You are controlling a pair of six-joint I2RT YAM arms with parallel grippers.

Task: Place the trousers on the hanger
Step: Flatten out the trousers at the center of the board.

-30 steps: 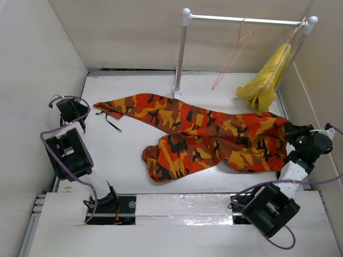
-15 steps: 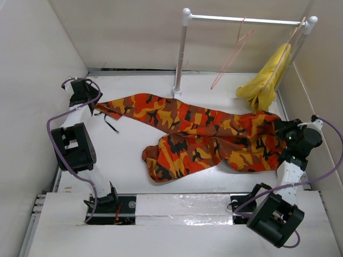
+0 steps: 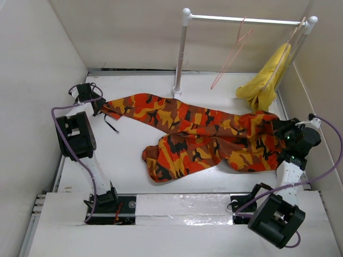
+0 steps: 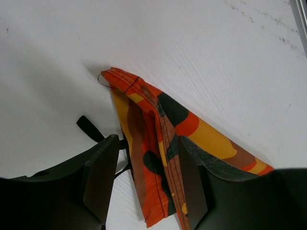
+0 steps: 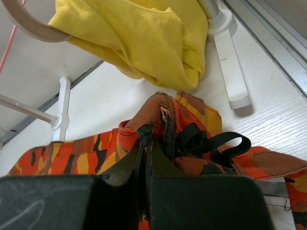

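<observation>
At the near edge of the white table [image 3: 123,166] the two arms are bolted side by side, and both reach forward to the trousers [image 3: 203,134], which lie flat across the middle of the table from left to right, with one leg folded back toward the near side. The left gripper [image 4: 146,184] is down at the far-left tip of the trousers; its jaws stand apart, one finger on each side of the hemmed corner, which lies on the table between them, not pinched. A thin black strap [image 3: 111,123] trails on the table just beside that end. The right gripper [image 5: 146,143] is at the right end of the trousers, its fingers pressed together on a bunched fold of the cloth, with a black loop of strap just beside the pinch. Farther back a white rail stand [image 3: 241,20] rises from the table. The pink wire hanger [image 3: 226,65] hangs from its bar, bare and well apart from the trousers. To its right a yellow cloth [image 3: 265,80] is draped over a pale beige hanger [image 5: 29,26] on the same bar, its lower end near the right end of the trousers.
</observation>
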